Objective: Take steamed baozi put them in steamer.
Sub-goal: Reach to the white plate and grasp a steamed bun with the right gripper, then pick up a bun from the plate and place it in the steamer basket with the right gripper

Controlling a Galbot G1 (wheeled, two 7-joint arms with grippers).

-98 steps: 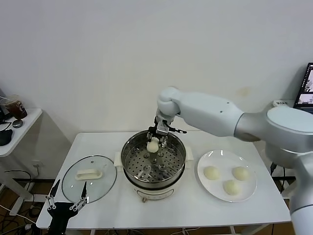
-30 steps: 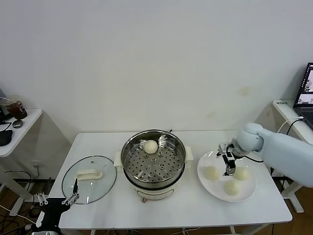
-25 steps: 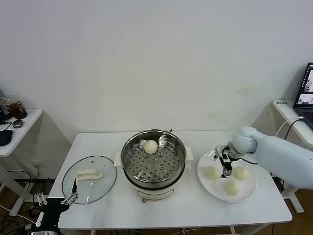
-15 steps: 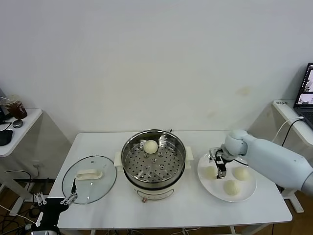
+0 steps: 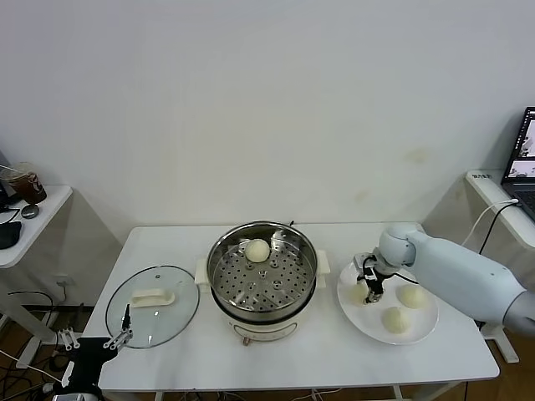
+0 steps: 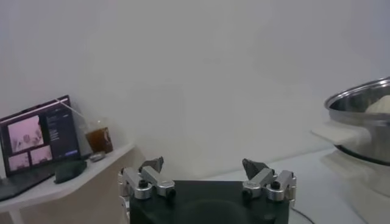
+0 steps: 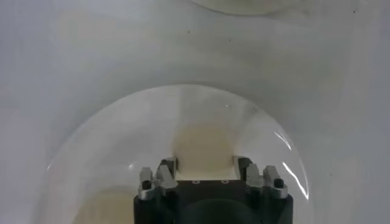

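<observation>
One steamed baozi lies at the back of the steamer, on its perforated tray. My right gripper is down over the left side of the white plate, its fingers on both sides of another baozi that still rests on the plate. Two more baozi lie to its right. My left gripper hangs parked and open off the table's front left corner, nothing between its fingers.
The glass lid with a white handle lies flat on the table left of the steamer. A side table with a cup stands at far left, and a laptop at far right.
My right gripper has slid left across the plate from between the buns to the leftmost bun, and its fingers are starting to close on it. The left arm stays still.
</observation>
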